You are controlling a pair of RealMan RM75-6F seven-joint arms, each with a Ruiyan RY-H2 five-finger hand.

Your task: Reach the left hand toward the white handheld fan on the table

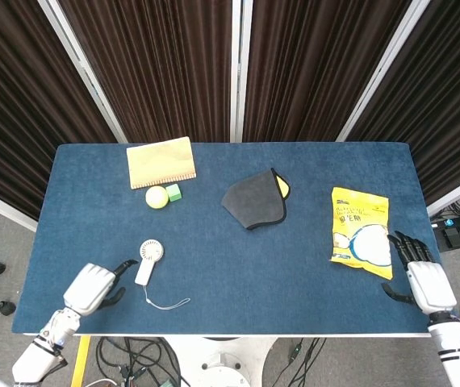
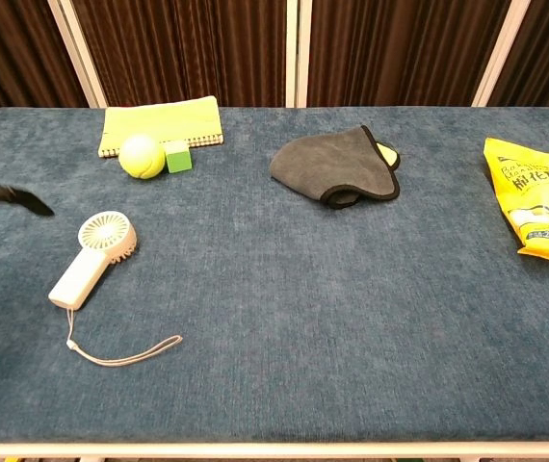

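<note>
The white handheld fan [image 1: 147, 260] lies flat on the blue table [image 1: 238, 242], round head toward the back, with its thin wrist strap [image 1: 168, 304] trailing toward the front edge. In the chest view the fan [image 2: 94, 257] sits left of centre. My left hand [image 1: 94, 287] is over the table's front-left part, just left of the fan's handle, holding nothing, with dark fingertips [image 2: 10, 197] entering the chest view at the left edge. Above the table's right part, just right of the snack bag, my right hand [image 1: 420, 276] hovers open, fingers spread, holding nothing.
At the back left lie a yellow notebook [image 1: 161, 161], a yellow-green ball [image 1: 156, 197] and a small green cube [image 1: 173, 192]. A grey cloth [image 1: 253, 200] sits mid-table and a yellow snack bag [image 1: 361, 231] at the right. Dark curtains hang behind.
</note>
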